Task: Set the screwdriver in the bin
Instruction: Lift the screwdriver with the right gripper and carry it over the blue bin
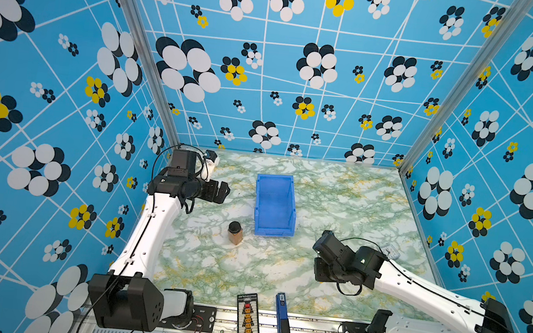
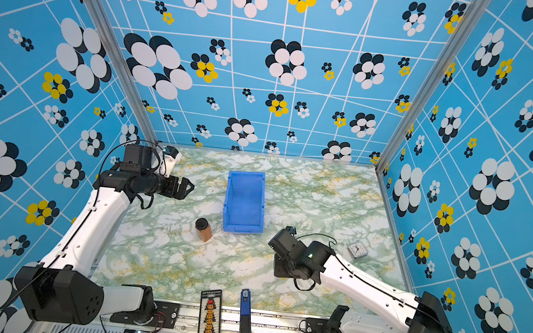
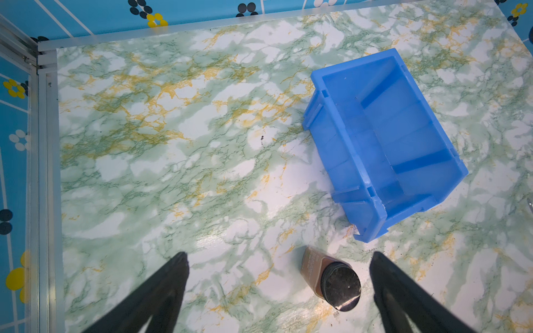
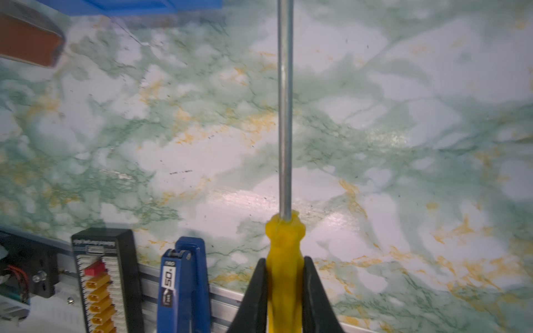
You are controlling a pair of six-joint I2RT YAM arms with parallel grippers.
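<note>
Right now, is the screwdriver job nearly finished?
About halfway. Done: the right jaws are shut on the yellow plastic handle of the slim silver-shafted screwdriver. In hand: holding it, shaft sticking out ahead. Left: the bright blue rectangular plastic bin is empty, so the screwdriver must travel there and be dropped in.

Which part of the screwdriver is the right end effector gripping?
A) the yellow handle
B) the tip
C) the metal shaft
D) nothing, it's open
A: in the right wrist view the right end effector is shut on the yellow handle of the screwdriver, with the bare metal shaft sticking out ahead of it.
</note>
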